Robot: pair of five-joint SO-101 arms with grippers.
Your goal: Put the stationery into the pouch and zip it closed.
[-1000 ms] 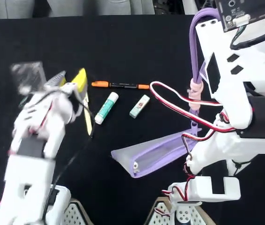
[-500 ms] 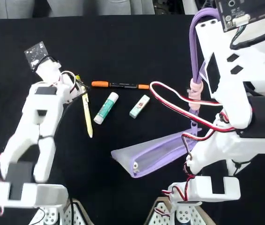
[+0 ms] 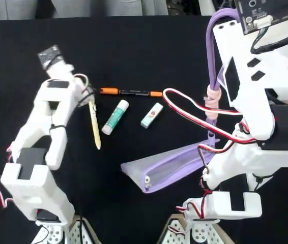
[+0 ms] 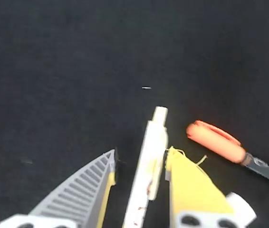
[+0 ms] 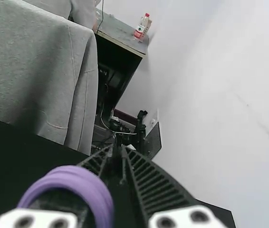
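**On the bench (image 3: 149, 51): L claw (image 4: 143, 152) astride pen (image 4: 149, 161), pouch (image 3: 169, 165) lying apart**

L claw is spread w/ the pale pen between its fingers. The yellow finger (image 4: 189, 190) touches the pen; the grey one (image 4: 82, 194) stands off it. From above, the pen's top end is hidden under the claw. In the L wrist view its lower part is cut off.

An orange marker (image 4: 215, 142) lies just beside the pen, its far end out of frame. A glue stick (image 3: 116, 117) and a small block (image 3: 152, 115) lie between pen and pouch. The pouch's R end is hidden under the R arm (image 3: 256, 127); can't tell if the zip is open.

R claw (image 5: 120, 151) points about level, out at the room, fingers pressed together, nothing seen between them. A purple loop (image 5: 72, 187) sits by its base.
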